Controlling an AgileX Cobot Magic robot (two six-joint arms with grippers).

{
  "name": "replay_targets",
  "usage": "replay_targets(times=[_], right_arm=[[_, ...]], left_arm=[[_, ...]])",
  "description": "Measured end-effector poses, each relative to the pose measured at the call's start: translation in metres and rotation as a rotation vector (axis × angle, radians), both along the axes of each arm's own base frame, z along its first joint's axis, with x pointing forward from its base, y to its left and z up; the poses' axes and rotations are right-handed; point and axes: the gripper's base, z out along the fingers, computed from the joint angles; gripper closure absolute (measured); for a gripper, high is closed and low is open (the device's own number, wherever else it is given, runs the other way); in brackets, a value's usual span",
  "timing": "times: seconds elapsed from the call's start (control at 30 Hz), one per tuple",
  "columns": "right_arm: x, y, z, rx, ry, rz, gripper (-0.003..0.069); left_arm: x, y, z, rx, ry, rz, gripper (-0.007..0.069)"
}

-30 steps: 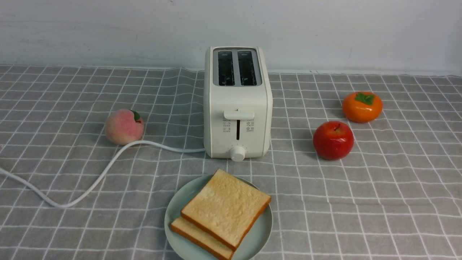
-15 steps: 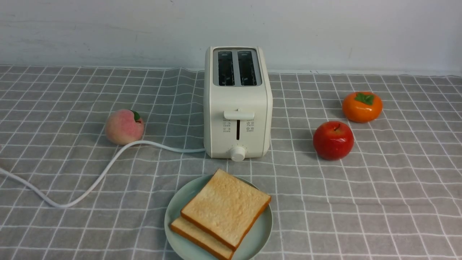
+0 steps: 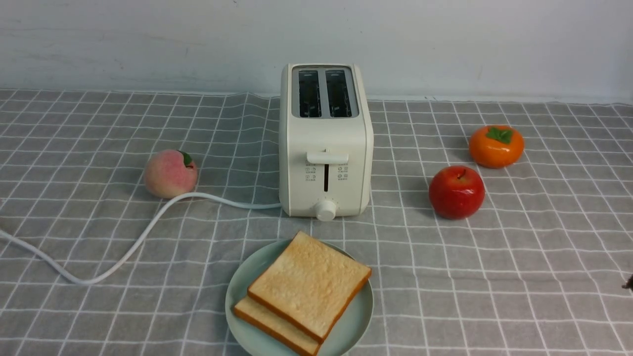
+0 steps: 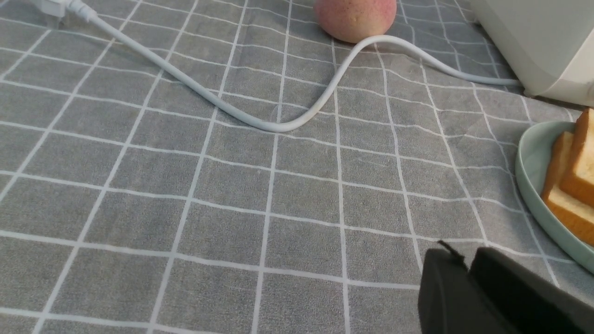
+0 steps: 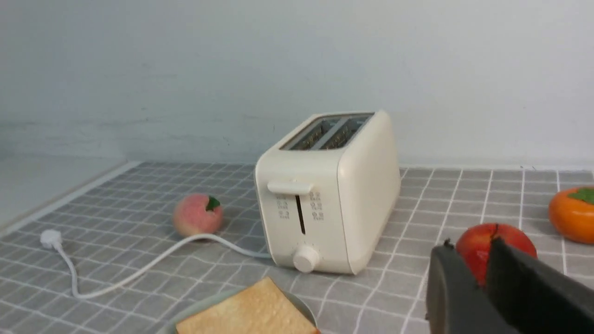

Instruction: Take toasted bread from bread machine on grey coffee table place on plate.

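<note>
Toast status: both slices of toasted bread (image 3: 309, 284) lie stacked on the plate (image 3: 356, 316), lower centre of the front view, upper slice skewed so that one corner reaches the plate's rim. Bread machine (image 3: 325, 141) stands mid-frame just behind the plate; both slots look dark and empty. Judgement: task is essentially complete.

Left gripper (image 4: 468, 273) shows at the lower right of the left wrist view, jaws drawn together with only a thin slit between, holding nothing, low over the grey coffee table (image 3: 494, 277) and near the plate. Right gripper (image 5: 482, 278), lower right of the right wrist view, partly open and empty; red apple (image 5: 495, 248) sits behind it.

Risks from here:
- Left gripper is close to the plate rim; a sideways sweep could nudge the plate and slide the skewed upper slice off.
- Power cord (image 3: 148, 232) loops across left of frame, touching the peach (image 3: 170, 173); a low left arm could snag it and tug the bread machine.
- Right arm could knock the apple, which would probably roll toward the persimmon (image 3: 496, 146).
</note>
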Motion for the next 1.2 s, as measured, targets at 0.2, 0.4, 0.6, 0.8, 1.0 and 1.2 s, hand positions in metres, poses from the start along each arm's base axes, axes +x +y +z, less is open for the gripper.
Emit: replay_targets(times=[0.2,0.4,0.6,0.8,1.0,1.2], right_arm=[[-0.008,-0.015,-0.047,-0.039,0.024,-0.149,0.053],[-0.018,-0.023,-0.075,-0.12,0.144,-0.251,0.0525],[-0.021,-0.028,-0.087,-0.168,0.285,-0.342,0.0517],[-0.021,-0.029,-0.087,-0.142,0.298,-0.36,0.0512],[-0.021,-0.029,-0.087,-0.138,0.299,-0.359,0.0505],[-0.021,-0.029,-0.087,-0.138,0.3,-0.359,0.0497]], left_arm=[[0.0,0.0,0.0,0.001,0.0,0.0,0.0551],[0.0,0.0,0.0,0.001,0.0,0.0,0.0551],[0.0,0.0,0.0,0.001,0.002,0.0,0.0551],[0.0,0.0,0.0,0.001,0.002,0.0,0.0543],[0.0,0.0,0.0,0.001,0.002,0.0,0.0536],[0.0,0.0,0.0,0.001,0.002,0.0,0.0533]])
